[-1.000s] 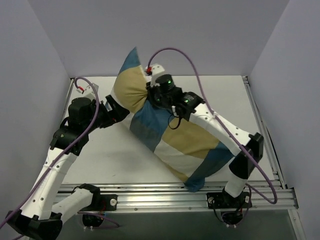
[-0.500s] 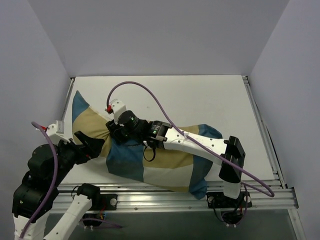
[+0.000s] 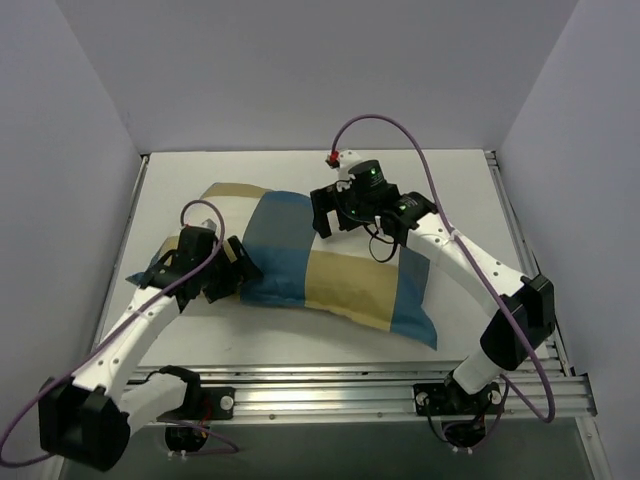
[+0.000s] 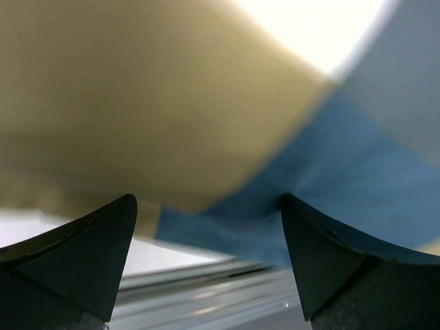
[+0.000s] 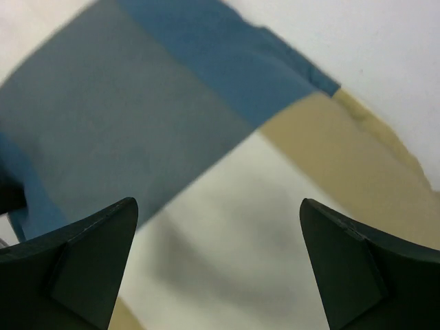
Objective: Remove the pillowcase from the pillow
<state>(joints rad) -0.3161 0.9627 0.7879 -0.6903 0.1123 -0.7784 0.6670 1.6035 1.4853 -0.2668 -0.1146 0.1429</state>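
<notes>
While both grippers gape, left gripper at the 9 o'clock end of the pillowcase on the table, right gripper at 12, a deep pinch may snag the hidden pillow too.

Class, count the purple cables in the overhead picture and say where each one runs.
2. One thin purple cable loops along the white left arm; the other arcs over the white right arm. No others show.

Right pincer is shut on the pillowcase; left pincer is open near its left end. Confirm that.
Wrong on one count: the right pincer is open. The right wrist view shows its fingers wide apart with no fabric pinched between them. The left pincer is open near the left end of the pillowcase, as stated.
</notes>
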